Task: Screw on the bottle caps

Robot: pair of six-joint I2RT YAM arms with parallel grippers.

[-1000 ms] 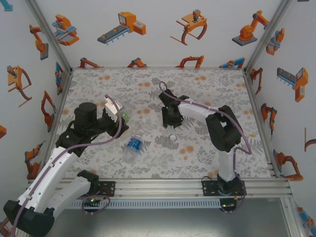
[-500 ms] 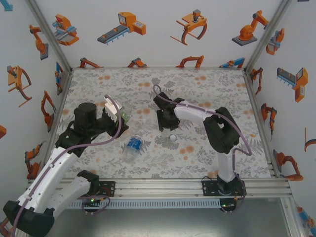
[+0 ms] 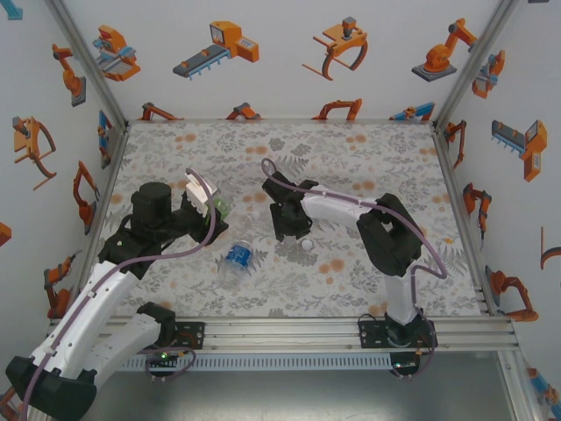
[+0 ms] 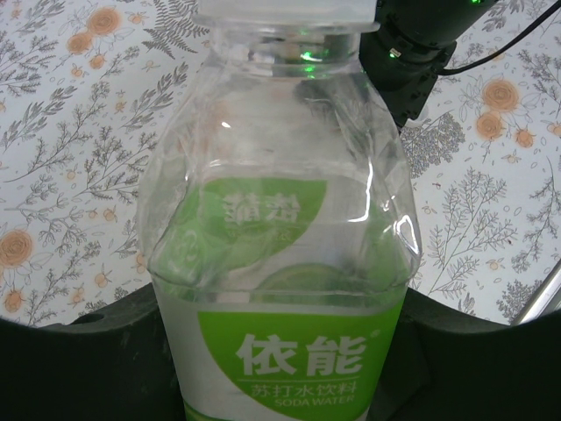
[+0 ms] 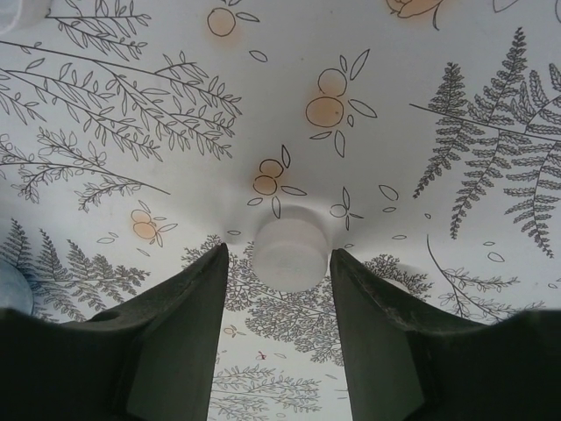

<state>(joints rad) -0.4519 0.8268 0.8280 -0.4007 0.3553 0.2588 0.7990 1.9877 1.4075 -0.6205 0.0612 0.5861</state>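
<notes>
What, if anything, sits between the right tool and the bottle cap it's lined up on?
Nothing visible. The white bottle cap lies on the floral tablecloth between the fingers of the right tool, with a sliver of cloth showing beside one finger. The left tool grips the green-label bottle off to the side.

green bottle label: "依能", "苏打水饮料", "soda water"
through the plastic: two pale characters, possibly mirrored, not legible
</notes>
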